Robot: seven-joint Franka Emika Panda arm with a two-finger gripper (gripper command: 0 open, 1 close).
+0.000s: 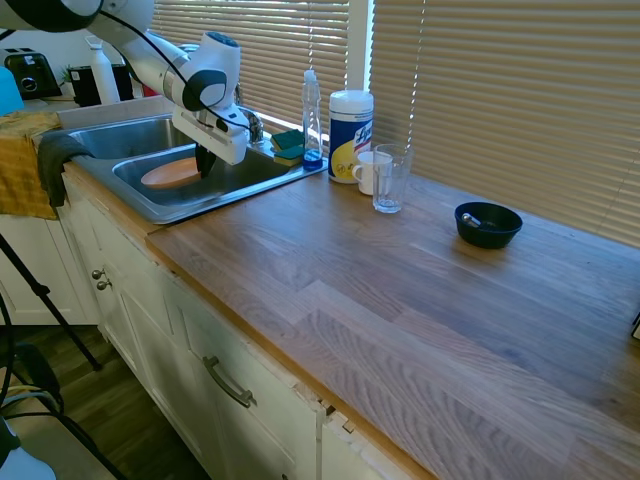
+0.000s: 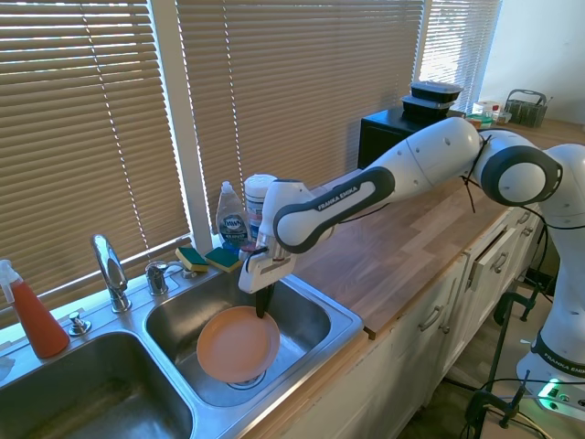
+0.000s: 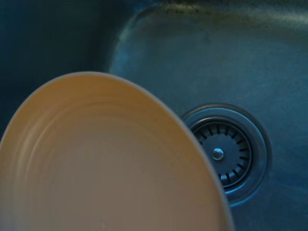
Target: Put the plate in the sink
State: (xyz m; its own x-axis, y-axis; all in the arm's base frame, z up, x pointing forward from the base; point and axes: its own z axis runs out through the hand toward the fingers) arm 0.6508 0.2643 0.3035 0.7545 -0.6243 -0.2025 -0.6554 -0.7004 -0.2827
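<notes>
The salmon-orange plate (image 2: 238, 343) is down inside the sink (image 2: 340, 322), in the basin nearer the wooden counter, hanging tilted with its far edge low over the drain (image 3: 222, 154) and its near edge pinched by the gripper (image 2: 264, 311). The dark fingers are closed on the plate's rim; whether the low edge already touches the basin floor cannot be told from these views.

The main risk, as I judge it, is the release: if the fingers part while the plate is tilted and off the floor, it could drop, clatter and slide against the basin wall, or come to rest propped on edge. Lowering too far could instead press the rim hard into the steel. A plastic-looking plate would likely survive either, but it might bounce.

Relative to the sink: the chrome faucet (image 2: 111, 270) stands at its back rim between the two basins, clear of the arm. Green-and-yellow sponges (image 2: 208, 259) and a dish soap bottle (image 2: 230, 219) sit at its back corner, just behind the gripper, and are the nearest things a withdrawing wrist could brush. A wipes canister (image 1: 350, 135), a white mug (image 1: 369, 172) and a clear glass (image 1: 391, 178) stand on the counter just beyond the sink; the dark navy bowl (image 1: 488, 224) lies well apart. A red spray bottle (image 2: 32, 311) stands by the other basin
</notes>
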